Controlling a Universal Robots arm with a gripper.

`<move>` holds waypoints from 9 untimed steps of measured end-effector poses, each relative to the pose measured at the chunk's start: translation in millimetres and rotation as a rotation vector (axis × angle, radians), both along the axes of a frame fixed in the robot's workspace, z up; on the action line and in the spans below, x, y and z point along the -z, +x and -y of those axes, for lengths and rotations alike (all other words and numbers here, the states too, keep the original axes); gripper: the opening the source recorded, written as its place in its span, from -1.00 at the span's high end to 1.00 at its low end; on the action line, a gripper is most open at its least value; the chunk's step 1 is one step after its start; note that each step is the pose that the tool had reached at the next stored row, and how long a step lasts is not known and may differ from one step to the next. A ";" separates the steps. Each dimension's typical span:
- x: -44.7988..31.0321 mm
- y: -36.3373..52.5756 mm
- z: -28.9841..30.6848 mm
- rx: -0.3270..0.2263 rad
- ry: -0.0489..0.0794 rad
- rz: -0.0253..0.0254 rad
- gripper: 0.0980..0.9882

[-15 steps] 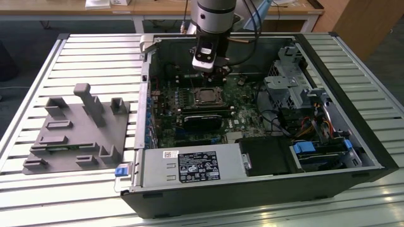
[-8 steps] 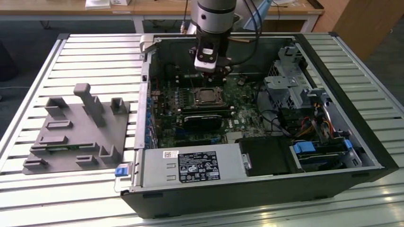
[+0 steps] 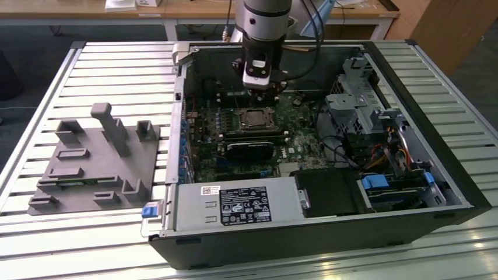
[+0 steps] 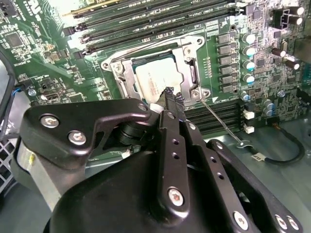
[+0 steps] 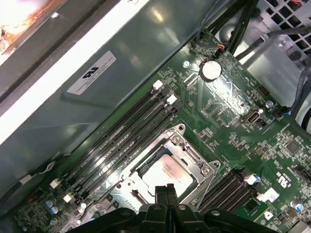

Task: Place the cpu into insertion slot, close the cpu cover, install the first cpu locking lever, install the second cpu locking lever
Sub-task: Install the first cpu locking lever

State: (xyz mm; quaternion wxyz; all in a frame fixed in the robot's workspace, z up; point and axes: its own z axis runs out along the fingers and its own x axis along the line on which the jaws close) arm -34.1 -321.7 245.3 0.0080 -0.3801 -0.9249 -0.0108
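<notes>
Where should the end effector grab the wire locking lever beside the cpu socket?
Probably at the cpu locking lever's hooked free end, coming from above. The thin wire stands raised from the socket's corner, and that bent end reaches out farthest.

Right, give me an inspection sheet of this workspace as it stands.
Surface: slatted metal table carrying the open computer case.
Job's things: cpu lies under the cpu cover, which is down; a wire lever juts out from its corner.
Clutter: grey parts fixture on the exterior view's left.
Grippers: gripper shut, holding nothing, tips near the cover's edge.
Cables: black cable on the case floor; coloured wires by the drive bays.
Surroundings: wooden desk behind.
</notes>
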 end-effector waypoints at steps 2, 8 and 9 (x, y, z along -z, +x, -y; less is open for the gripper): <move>0.0 0.0 0.0 -0.008 0.000 0.0000 0.98; -0.1 0.0 0.0 -0.036 0.000 -0.0001 0.98; 0.0 0.0 0.0 -0.040 0.000 -0.0001 0.98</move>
